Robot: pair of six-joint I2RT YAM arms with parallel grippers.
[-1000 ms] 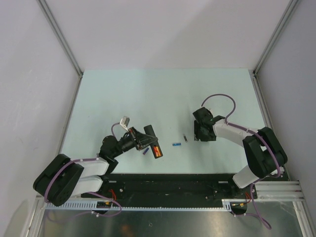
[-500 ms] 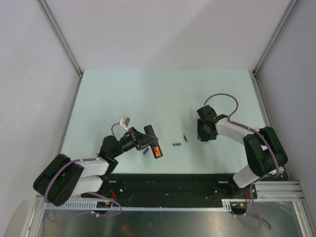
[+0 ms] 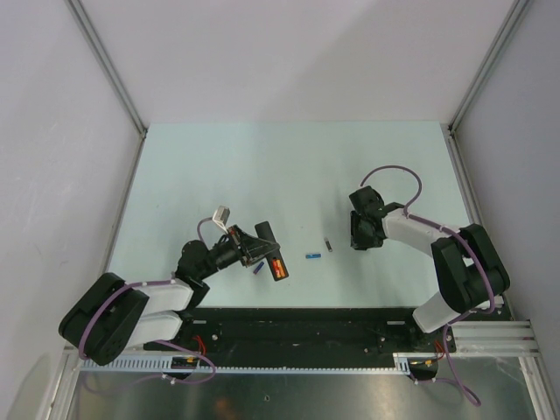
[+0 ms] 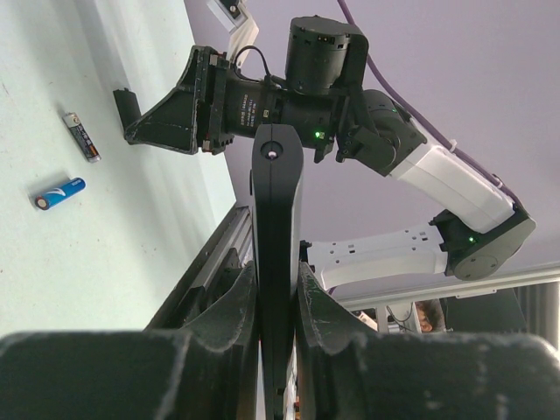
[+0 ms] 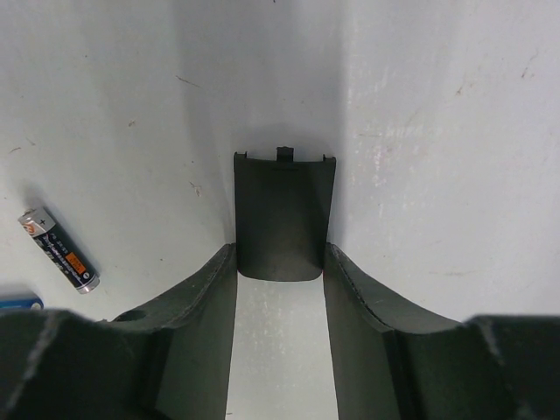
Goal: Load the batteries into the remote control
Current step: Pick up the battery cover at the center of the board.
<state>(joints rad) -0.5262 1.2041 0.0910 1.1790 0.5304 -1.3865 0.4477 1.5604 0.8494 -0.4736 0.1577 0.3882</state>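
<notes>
Remote control (image 4: 277,201) is held up off the table at the near left. It's pinched edge-on in the left jaws, which are clamped tight on it, and two orange-red batteries (image 3: 277,267) look seated already. Right jaws sit roughly half open, right of the table's middle, with one finger along each long edge of the battery cover (image 5: 284,214). Can't tell if they're actually gripping it.

My guess is the cover's the job now: squeeze it square by those edges, lift it flat, and lead with the tab end toward the recess.

Spare blue battery (image 4: 59,193), grey battery (image 5: 59,249) and purple battery (image 3: 258,270) lie toward the near edge. The grey one has an orange patch and tiny print I can't read. No brand legible anywhere.
</notes>
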